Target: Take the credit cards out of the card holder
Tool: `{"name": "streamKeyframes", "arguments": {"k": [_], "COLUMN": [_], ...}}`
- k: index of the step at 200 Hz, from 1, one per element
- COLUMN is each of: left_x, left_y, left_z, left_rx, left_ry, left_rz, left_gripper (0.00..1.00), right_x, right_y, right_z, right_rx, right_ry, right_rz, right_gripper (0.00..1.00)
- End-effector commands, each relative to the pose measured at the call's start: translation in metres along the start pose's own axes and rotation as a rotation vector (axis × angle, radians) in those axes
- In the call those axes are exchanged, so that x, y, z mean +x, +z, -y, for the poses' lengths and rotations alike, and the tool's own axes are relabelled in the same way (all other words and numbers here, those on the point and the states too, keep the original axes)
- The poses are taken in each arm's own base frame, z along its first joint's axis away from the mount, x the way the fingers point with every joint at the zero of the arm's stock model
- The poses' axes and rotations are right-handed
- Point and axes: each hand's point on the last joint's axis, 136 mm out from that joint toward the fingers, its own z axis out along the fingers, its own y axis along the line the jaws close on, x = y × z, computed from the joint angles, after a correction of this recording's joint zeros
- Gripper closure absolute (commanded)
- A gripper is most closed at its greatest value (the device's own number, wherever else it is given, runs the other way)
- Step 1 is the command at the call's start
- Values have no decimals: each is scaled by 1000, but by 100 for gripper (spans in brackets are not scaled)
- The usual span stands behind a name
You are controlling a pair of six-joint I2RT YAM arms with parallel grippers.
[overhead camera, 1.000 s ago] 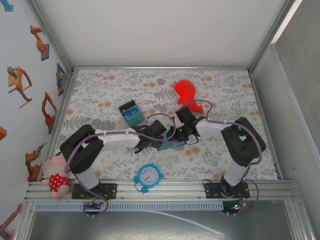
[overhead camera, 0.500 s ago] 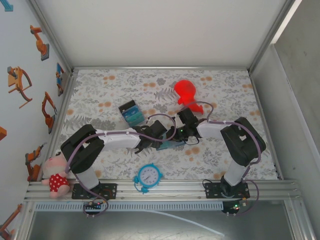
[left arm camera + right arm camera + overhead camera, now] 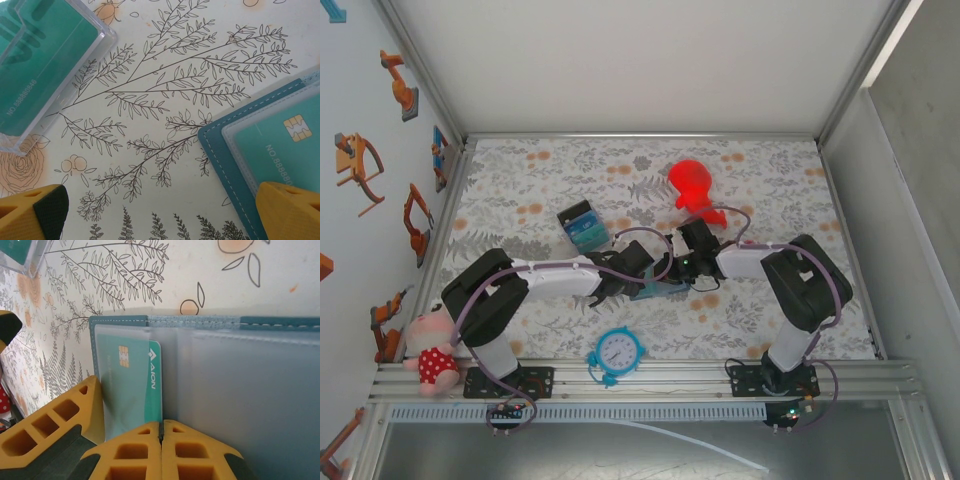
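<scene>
1. The card holder (image 3: 658, 291) lies open and flat on the flowered table cloth (image 3: 770, 180). It is a little behind the blue clock (image 3: 617, 352) and slightly to the clock's right.
2. A teal card (image 3: 131, 385) with a gold chip sits inside a clear pocket at one end of the holder.
3. The right gripper (image 3: 161, 437) is over the holder, behind the clock. Its two yellow jaws are pressed together and their tips meet at the long edge of the card. I cannot tell if they really pinch the card or the pocket.
4. The left gripper (image 3: 160, 220) is also just behind the clock. Its jaws are wide apart and hold nothing. One yellow finger (image 3: 287, 210) lies over the holder's corner, and the other is over bare cloth.
5. A black-and-teal striped item (image 3: 582, 226) lies further behind the clock, to its left.
6. A red object (image 3: 692, 183) stands well behind the clock, to its right.
7. A pink plush toy (image 3: 432, 355) sits far left of the clock.
</scene>
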Motion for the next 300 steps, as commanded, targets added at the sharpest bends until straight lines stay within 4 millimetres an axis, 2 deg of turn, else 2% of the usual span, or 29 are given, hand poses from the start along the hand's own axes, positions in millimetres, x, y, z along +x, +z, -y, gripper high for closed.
{"name": "streamKeyframes", "arguments": {"k": [1, 42, 124, 166, 246, 270, 300], "left_x": [11, 6, 3, 1, -35, -35, -25], "left_y": [2, -3, -3, -3, -24, -21, -11], "left_z": [2, -2, -4, -3, 5, 9, 12], "left_rx": [-13, -18, -28, -31, 25, 32, 22], "left_ry": [45, 35, 42, 54, 8, 19, 35], "left_rz": [-42, -26, -20, -20, 70, 64, 29], "left_gripper": [3, 3, 3, 3, 3, 3, 3], "right_x": [1, -3, -4, -5, -5, -4, -4], "right_y": [-6, -14, -26, -25, -24, -24, -25], "right_z": [-3, -6, 10, 5, 6, 6, 5], "right_rx": [-18, -19, 61, 27, 31, 32, 30], "right_ry": [-5, -19, -4, -5, -1, 0, -4], "right_rz": [15, 46, 84, 79, 77, 76, 79], "right_gripper": [100, 100, 100, 100, 100, 100, 100]}}
